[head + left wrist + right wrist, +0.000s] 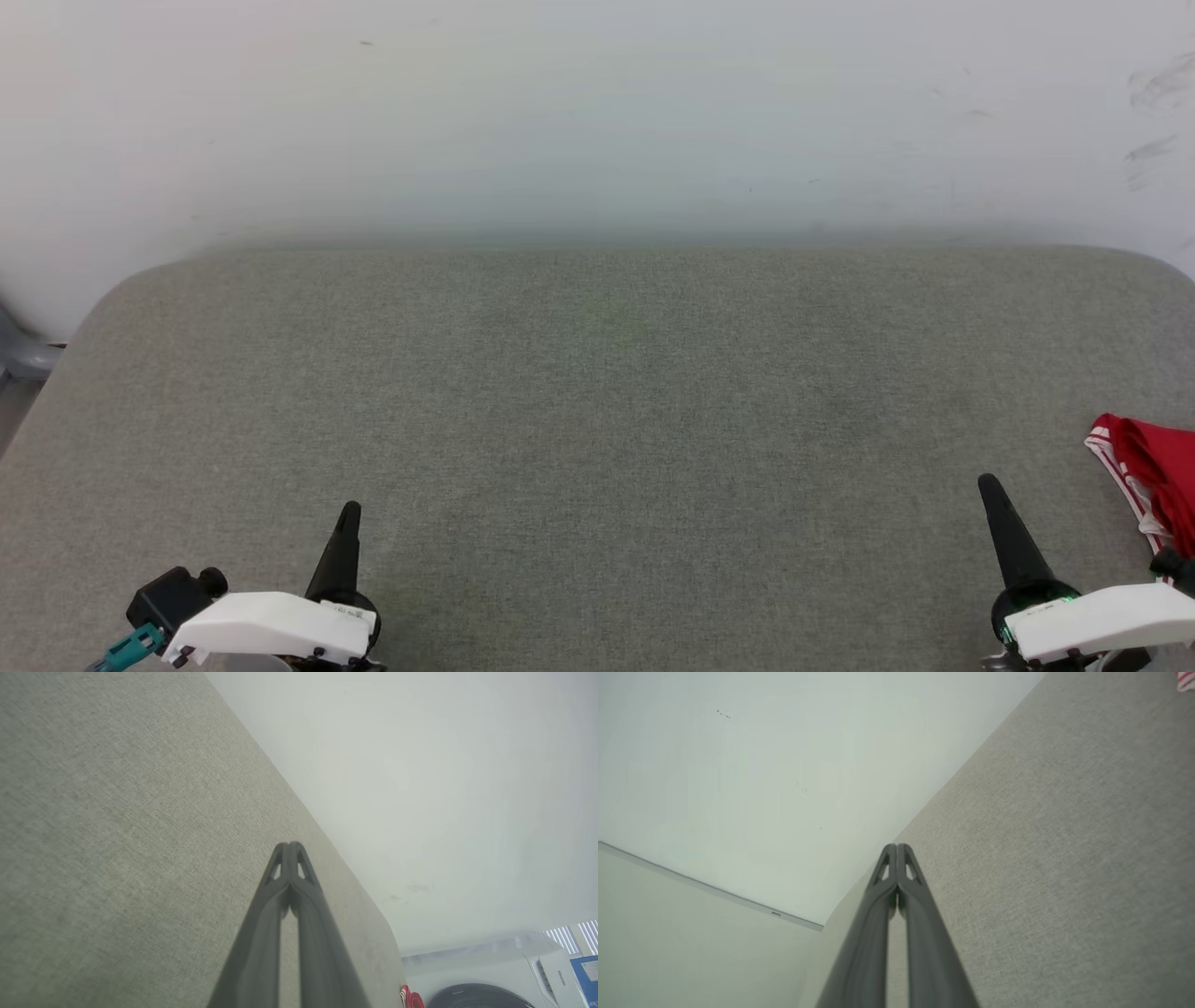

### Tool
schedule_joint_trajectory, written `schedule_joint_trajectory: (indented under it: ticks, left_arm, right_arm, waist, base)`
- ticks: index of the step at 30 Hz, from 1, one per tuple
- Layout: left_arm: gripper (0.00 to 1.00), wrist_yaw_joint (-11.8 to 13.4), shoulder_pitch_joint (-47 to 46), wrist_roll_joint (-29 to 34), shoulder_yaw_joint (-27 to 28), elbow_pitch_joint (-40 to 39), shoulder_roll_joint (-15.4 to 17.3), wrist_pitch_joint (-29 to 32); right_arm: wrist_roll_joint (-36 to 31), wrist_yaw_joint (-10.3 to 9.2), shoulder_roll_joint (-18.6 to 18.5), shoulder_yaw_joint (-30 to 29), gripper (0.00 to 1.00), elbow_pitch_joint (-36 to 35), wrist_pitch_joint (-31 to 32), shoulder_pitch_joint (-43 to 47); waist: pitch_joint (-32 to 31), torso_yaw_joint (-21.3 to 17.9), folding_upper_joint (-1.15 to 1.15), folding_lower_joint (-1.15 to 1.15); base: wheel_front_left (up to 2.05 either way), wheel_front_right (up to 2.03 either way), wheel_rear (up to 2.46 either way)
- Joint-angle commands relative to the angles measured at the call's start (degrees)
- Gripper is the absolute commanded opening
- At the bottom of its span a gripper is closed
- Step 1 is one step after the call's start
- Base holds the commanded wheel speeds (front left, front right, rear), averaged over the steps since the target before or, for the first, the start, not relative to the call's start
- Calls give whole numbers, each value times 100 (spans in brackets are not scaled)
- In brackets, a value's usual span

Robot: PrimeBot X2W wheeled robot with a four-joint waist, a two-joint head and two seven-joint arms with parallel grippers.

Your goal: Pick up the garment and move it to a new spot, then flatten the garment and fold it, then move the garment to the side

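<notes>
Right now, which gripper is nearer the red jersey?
Right. The right gripper sits just left of the red jersey, not touching it. The left gripper is far off on the opposite, left side. Both are shut and empty.

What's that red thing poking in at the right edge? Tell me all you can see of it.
The garment is soft red cloth, bunched and creased, with red-and-white striped trim along its edge. It lies on the grey fabric surface at the far right, cut off by the picture's edge, so most of it is hidden. Nothing grips it.
</notes>
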Motion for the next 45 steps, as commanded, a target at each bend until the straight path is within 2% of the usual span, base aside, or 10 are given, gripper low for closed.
schedule_joint_trajectory:
  ticks: [1,24,45]
  left_arm:
    - [0,-57,-151,-162,49,-38,-2,39]
    - [0,-185,-339,-1477,304,-10,-86,391]
    - [0,-271,-447,-2379,477,12,-145,639]
  right_arm:
    - [177,0,-8,-11,0,0,4,-150]
    - [1562,-1,-3,-34,0,351,99,-473]
    - [2518,-1,1,-51,0,600,154,-697]
  waist:
    - [5,-1,0,-1]
    - [82,-23,0,-1]
    - [147,-40,0,-1]
  base:
    - [0,0,0]
    - [0,0,0]
    - [0,0,0]
